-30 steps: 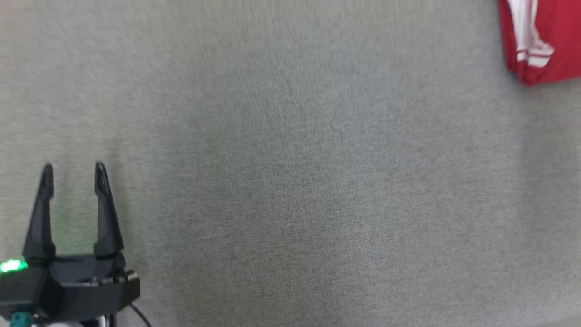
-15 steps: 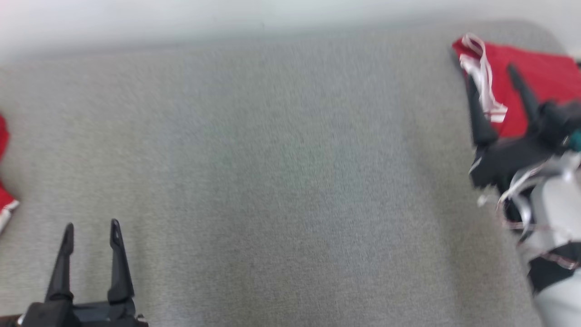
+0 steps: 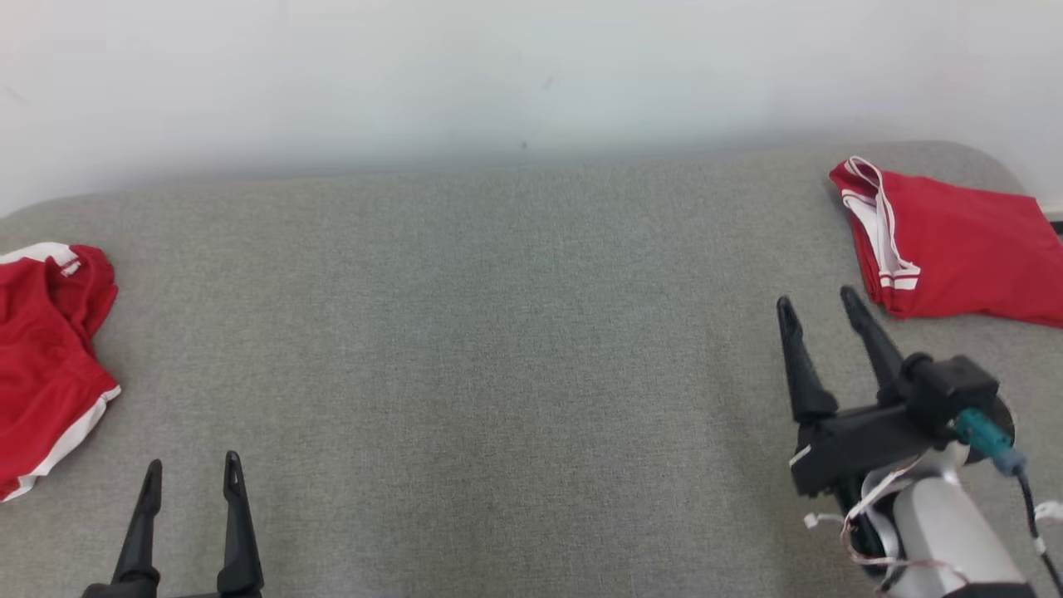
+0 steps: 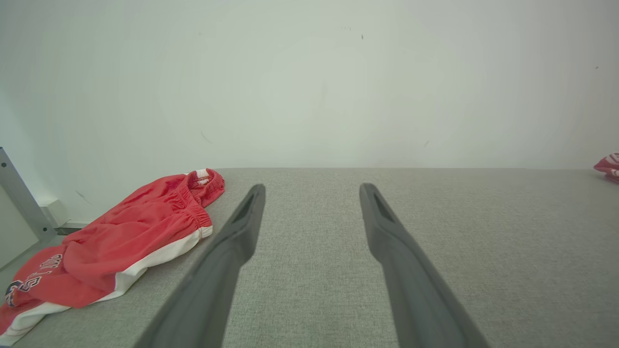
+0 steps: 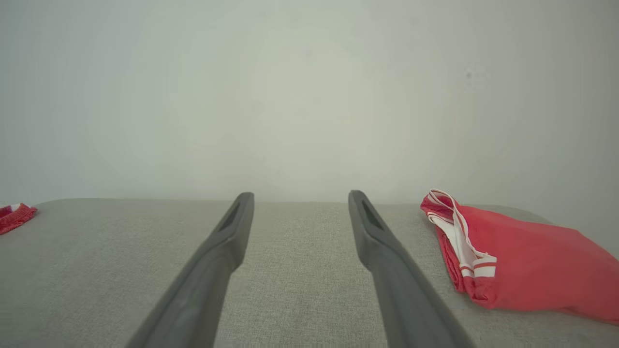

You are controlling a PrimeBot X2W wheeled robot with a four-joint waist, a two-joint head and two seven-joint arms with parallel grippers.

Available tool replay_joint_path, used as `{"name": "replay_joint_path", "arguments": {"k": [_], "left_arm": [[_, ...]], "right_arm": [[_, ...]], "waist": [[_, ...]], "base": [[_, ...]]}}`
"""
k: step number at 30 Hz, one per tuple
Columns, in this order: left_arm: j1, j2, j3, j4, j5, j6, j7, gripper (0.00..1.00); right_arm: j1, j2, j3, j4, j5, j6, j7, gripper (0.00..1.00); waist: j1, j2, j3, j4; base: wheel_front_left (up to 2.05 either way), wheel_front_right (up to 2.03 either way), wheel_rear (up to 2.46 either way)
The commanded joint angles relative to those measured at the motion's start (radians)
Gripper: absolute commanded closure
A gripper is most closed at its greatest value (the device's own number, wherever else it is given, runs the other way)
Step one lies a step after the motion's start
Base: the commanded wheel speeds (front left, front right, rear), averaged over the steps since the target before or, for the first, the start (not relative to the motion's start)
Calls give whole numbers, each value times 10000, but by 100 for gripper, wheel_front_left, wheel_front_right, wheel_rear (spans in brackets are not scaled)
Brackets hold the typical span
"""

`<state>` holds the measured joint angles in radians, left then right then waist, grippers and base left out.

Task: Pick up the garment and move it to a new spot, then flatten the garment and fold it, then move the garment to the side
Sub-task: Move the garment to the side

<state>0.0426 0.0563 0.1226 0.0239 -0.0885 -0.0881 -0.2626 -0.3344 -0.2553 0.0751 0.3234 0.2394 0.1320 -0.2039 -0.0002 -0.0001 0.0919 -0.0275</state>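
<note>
Folded garment (image 3: pixel 963 249), red with white trim, lies at the far right of the grey fabric surface (image 3: pixel 515 332), close to the wall (image 3: pixel 498 75). A second red piece, the crumpled garment (image 3: pixel 41 357), lies at the far left edge of the same surface.

Change noted: the head camera has shifted since the earlier pictures, so more wall now shows and the blur is gone. Half a second ago the right gripper's fingers overlapped the folded garment. Now the right gripper (image 3: pixel 815 299) stands short of it, just beside its near left corner and not touching. The left gripper (image 3: pixel 192 462) shows at the lower left, as it did before.

Both grippers have their fingers spread apart and hold nothing. The right wrist view confirms this for the right gripper (image 5: pixel 301 195), with the folded garment (image 5: pixel 522 270) to its right. The left wrist view does so for the left gripper (image 4: pixel 312 188), with the crumpled garment (image 4: pixel 121 246) to its left.

Obstructed: in the head view the frame edges cut off part of both garments, and the bottom edge cuts off the left gripper's body.

Markings: dark lettering with a pale outline (image 4: pixel 34 275) on the crumpled garment is too creased to read.
</note>
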Motion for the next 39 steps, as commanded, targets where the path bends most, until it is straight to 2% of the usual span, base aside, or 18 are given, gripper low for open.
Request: {"name": "replay_joint_path", "arguments": {"k": [1,12,19,39], "left_arm": [[153,-21,-39,65,32,15,-31,0],[281,-37,-121,357,63,48,-31,0],[393,61,-232,602,56,-122,-31,0],[572,347,-474,1057,84,-261,-31,0]], "right_arm": [[356,151,-80,-99,46,-29,-109,0],[2061,1031,-152,-822,-533,-29,-504,0],[2880,1491,-338,-1225,-703,-29,-601,0],[3863,2008,-547,-1715,-1102,-29,-619,0]], "waist": [[2,1,-174,45],[2,1,-627,5],[2,1,-919,53],[2,1,-1199,124]], "base": [[0,0,0],[0,0,0],[0,0,0],[0,0,0]]}}
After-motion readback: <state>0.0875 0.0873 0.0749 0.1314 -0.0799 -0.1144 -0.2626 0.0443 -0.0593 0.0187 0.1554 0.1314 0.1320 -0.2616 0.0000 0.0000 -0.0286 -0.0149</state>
